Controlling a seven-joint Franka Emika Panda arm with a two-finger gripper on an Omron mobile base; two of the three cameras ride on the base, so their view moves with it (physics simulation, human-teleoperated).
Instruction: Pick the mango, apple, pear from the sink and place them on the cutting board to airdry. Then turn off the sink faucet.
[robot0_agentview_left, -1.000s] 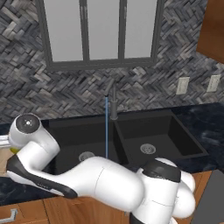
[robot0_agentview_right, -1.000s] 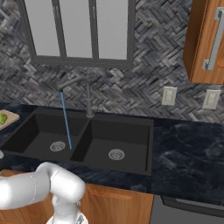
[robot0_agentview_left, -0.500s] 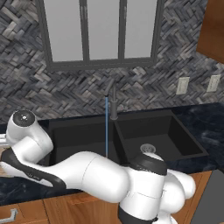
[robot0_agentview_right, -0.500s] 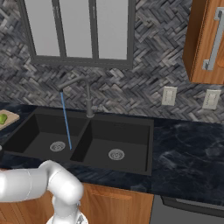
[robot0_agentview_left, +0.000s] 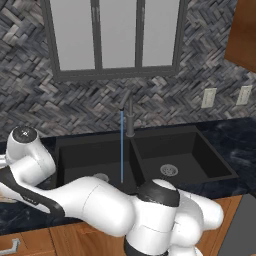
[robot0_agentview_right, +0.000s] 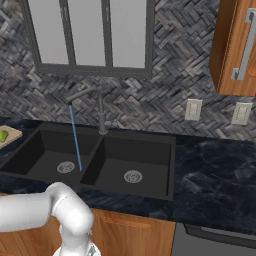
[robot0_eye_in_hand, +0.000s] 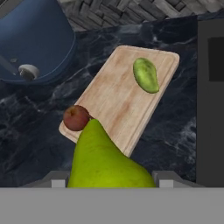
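Note:
In the hand view my gripper (robot0_eye_in_hand: 112, 182) is shut on the yellow-green pear (robot0_eye_in_hand: 105, 162), which hangs above the near edge of the tan cutting board (robot0_eye_in_hand: 116, 98). The green mango (robot0_eye_in_hand: 145, 75) lies on the board's far end. The small red apple (robot0_eye_in_hand: 76, 118) rests at the board's near left corner, just beside the pear's tip. The black sink (robot0_agentview_left: 95, 155) has both basins bare, and its edge (robot0_eye_in_hand: 210, 87) shows to the right of the board. The sink faucet (robot0_agentview_left: 130, 117) pours a thin stream of water (robot0_agentview_left: 122, 147) into the left basin.
A blue pot (robot0_eye_in_hand: 35, 39) stands on the dark marble counter (robot0_eye_in_hand: 39, 118) just left of the board. A corner of the board (robot0_agentview_right: 11, 136) with the mango (robot0_agentview_right: 3, 135) shows left of the sink. A wooden cabinet (robot0_agentview_right: 235, 45) hangs at the upper right.
The arm has swung further left over the counter left of the sink. The water keeps running and the sink has not changed.

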